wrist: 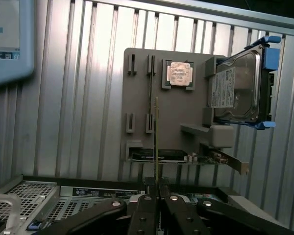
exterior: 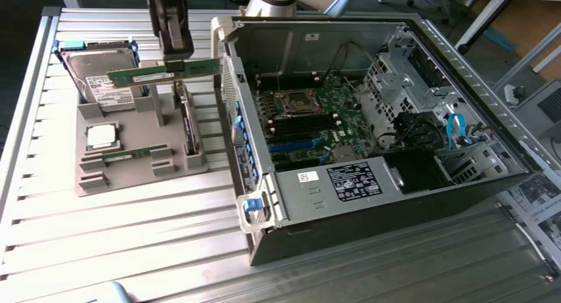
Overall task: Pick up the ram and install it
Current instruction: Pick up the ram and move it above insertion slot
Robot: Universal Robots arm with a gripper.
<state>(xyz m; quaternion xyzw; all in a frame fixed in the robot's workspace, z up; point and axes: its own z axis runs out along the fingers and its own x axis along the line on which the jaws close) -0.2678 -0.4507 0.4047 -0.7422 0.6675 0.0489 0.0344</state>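
Note:
The ram (exterior: 162, 73) is a long green stick with a white label, held level in the air above the grey parts holder (exterior: 131, 175). My gripper (exterior: 180, 64) is shut on its upper edge, near its middle. In the wrist view the ram (wrist: 157, 142) appears edge-on as a thin line rising from between the black fingers (wrist: 143, 208), with the parts holder (wrist: 176, 122) behind it. The motherboard (exterior: 320, 116) with its black and blue memory slots (exterior: 303, 127) lies inside the case, to the exterior view's right of the ram.
A second green stick (exterior: 133, 155) rests in the holder's front slots. The holder also carries a silver CPU (exterior: 102, 136), a hard drive (exterior: 104, 76) and an upright expansion card (exterior: 186, 122). All of this stands on a ribbed metal table (exterior: 114, 237). The case's side wall (exterior: 230, 66) stands close to the ram's end.

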